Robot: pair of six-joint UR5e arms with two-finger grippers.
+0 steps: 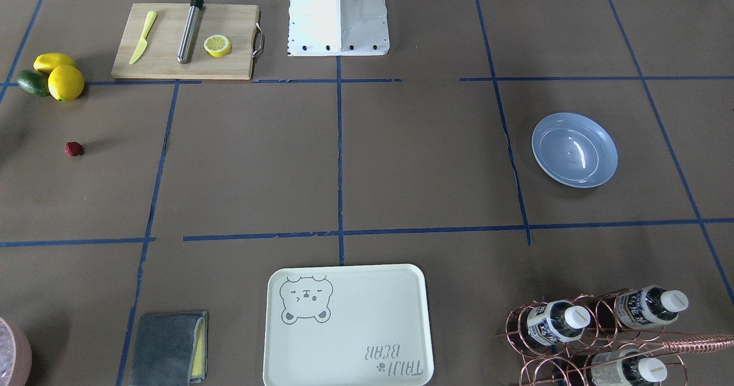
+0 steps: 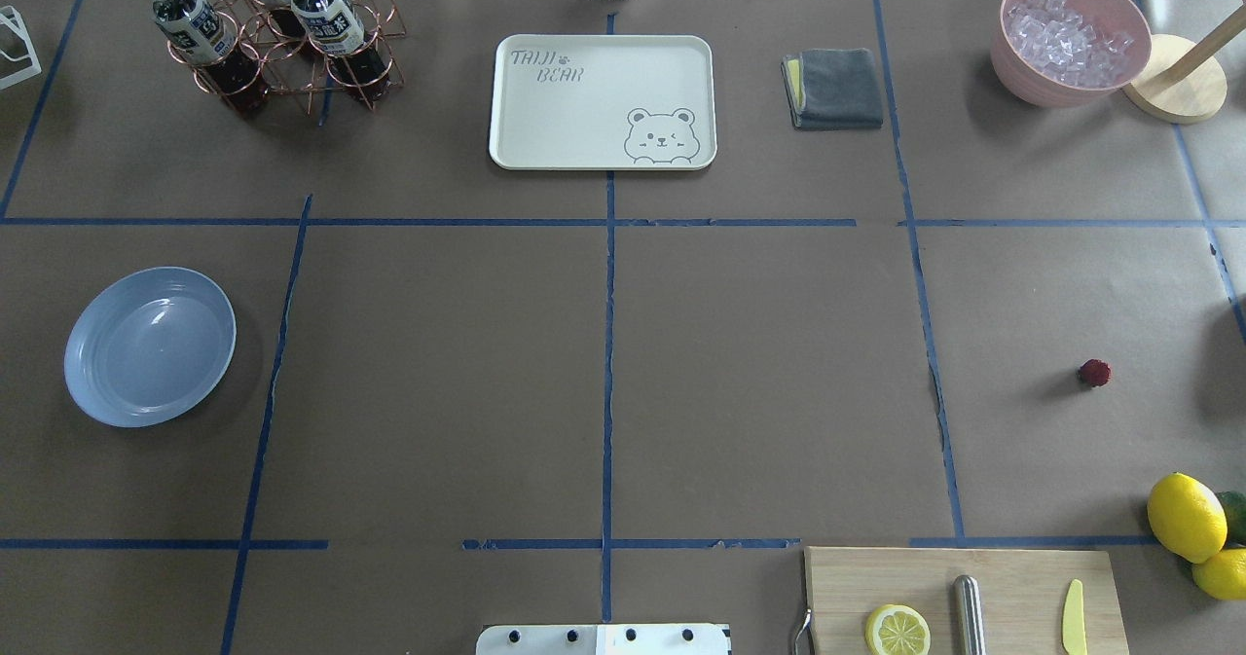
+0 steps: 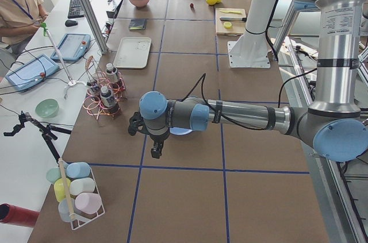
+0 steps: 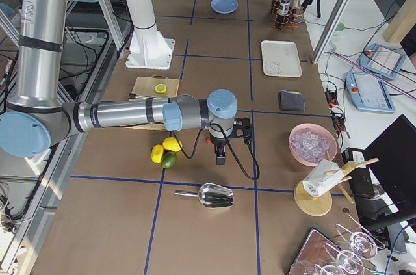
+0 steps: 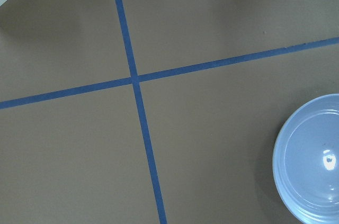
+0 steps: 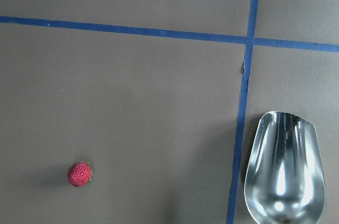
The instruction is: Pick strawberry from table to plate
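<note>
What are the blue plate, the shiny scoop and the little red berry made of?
The plate looks like glossy plastic or glazed ceramic: smooth light blue with a sharp white glare streak; I cannot tell which. The scoop seems polished metal, with mirror-like bright and dark bands. The strawberry has a bumpy matte red skin; real or plastic imitation, the pictures leave open.

the cream tray (image 2: 584,120) at the far middle of the table (image 2: 759,392) reads "taiji bear"; labels on the bottles (image 2: 326,15) are too small to read.
</note>
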